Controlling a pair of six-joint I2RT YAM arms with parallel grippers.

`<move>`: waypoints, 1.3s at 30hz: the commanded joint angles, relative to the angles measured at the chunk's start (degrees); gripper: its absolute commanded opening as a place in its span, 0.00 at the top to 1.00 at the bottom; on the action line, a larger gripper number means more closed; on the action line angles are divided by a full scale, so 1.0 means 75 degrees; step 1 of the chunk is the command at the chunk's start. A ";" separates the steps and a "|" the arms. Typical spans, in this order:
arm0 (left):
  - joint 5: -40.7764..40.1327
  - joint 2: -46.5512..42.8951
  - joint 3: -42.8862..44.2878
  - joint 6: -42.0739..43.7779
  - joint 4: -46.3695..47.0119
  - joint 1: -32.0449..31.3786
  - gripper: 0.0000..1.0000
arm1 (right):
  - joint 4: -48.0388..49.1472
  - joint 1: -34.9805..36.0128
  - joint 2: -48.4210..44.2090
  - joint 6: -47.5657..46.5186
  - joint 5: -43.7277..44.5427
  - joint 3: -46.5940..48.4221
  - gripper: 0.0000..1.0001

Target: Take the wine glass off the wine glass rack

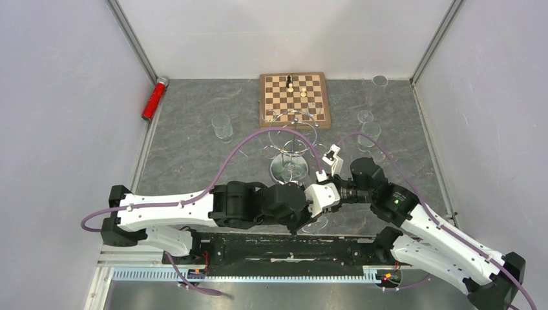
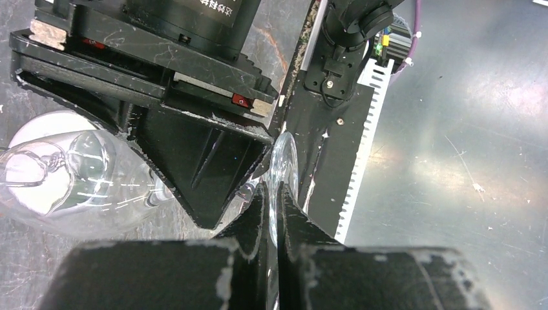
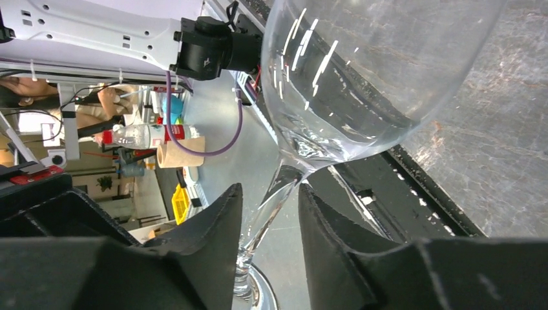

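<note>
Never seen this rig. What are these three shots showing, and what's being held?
Two robot arms are bolted at the near edge of the table. One camera looks down from above; the other two sit on the wrists. On the table: a chrome wine glass rack, a chessboard, a red cylinder and loose glasses. The left gripper is shut on the foot of a wine glass; the right gripper straddles its stem, jaws not visibly clamped.
</note>
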 commanded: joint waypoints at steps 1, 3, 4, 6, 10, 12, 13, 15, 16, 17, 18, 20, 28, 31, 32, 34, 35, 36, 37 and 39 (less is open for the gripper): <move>-0.0260 -0.0060 0.0413 0.0476 0.0693 -0.0098 0.98 | 0.0208 0.0021 0.0014 -0.0071 -0.0159 -0.0008 0.63; -0.0235 -0.0086 0.0400 0.0464 0.0693 -0.0114 0.98 | 0.0231 0.0021 0.0002 -0.0056 -0.0147 -0.0025 0.67; -0.0218 -0.0098 0.0387 0.0452 0.0693 -0.0121 0.98 | 0.0233 0.0021 0.0001 -0.0055 -0.0136 -0.0039 0.69; -0.0160 -0.0121 0.0355 0.0418 0.0693 -0.0125 0.98 | 0.0246 0.0023 -0.0030 -0.0045 -0.0124 -0.0083 0.74; -0.0021 -0.0173 0.0318 0.0324 0.0693 -0.0135 0.98 | 0.0303 0.0021 -0.0095 0.0007 -0.0112 -0.0201 0.84; 0.0038 -0.0186 0.0285 0.0279 0.0693 -0.0138 0.98 | 0.0332 0.0023 -0.0145 0.0048 -0.0112 -0.0244 0.90; 0.0090 -0.0200 0.0255 0.0274 0.0713 -0.0137 0.98 | 0.0344 0.0021 -0.0166 0.0050 -0.0112 -0.0248 0.92; 0.0079 -0.0200 0.0192 0.0272 0.0725 -0.0138 0.98 | 0.0345 0.0020 -0.0220 0.0050 -0.0089 -0.0271 0.96; 0.0083 -0.0192 0.0172 0.0264 0.0728 -0.0136 0.98 | 0.0350 0.0021 -0.0249 0.0049 -0.0078 -0.0300 0.99; 0.0090 -0.0183 0.0167 0.0247 0.0719 -0.0137 0.98 | 0.0351 0.0021 -0.0264 0.0065 -0.0077 -0.0319 1.00; 0.0099 -0.0183 0.0175 0.0224 0.0726 -0.0130 0.98 | 0.0356 0.0021 -0.0279 0.0064 -0.0080 -0.0332 1.00; 0.0093 -0.0190 0.0176 0.0164 0.0728 -0.0138 0.98 | 0.0382 0.0019 -0.0308 0.0060 -0.0077 -0.0327 1.00; 0.0252 -0.0366 0.0020 0.0019 0.0757 -0.0133 0.78 | 0.0373 0.0027 -0.0505 -0.0078 -0.0048 -0.0184 1.00; 0.0391 -0.0401 -0.0074 -0.0038 0.0818 -0.0137 0.68 | 0.0477 0.0024 -0.0600 -0.0067 -0.0019 -0.0164 1.00; 0.0438 -0.0418 -0.0109 -0.0063 0.0839 -0.0137 0.65 | 0.0480 0.0022 -0.0619 -0.0077 -0.0008 -0.0127 1.00; 0.0470 -0.0453 -0.0166 -0.0096 0.0877 -0.0137 0.62 | 0.0475 0.0024 -0.0652 -0.0125 0.0015 -0.0045 1.00; 0.0469 -0.0471 -0.0200 -0.0110 0.0902 -0.0132 0.61 | 0.0476 0.0021 -0.0663 -0.0164 0.0027 -0.0002 1.00; 0.0458 -0.0502 -0.0227 -0.0122 0.0921 -0.0132 0.60 | 0.0473 0.0021 -0.0674 -0.0199 0.0027 0.0045 1.00; 0.0448 -0.0520 -0.0245 -0.0145 0.0936 -0.0136 0.59 | 0.0464 0.0027 -0.0681 -0.0225 0.0026 0.0081 1.00; 0.0420 -0.0565 -0.0258 -0.0178 0.0945 -0.0132 0.59 | 0.0422 0.0032 -0.0702 -0.0326 0.0029 0.0140 1.00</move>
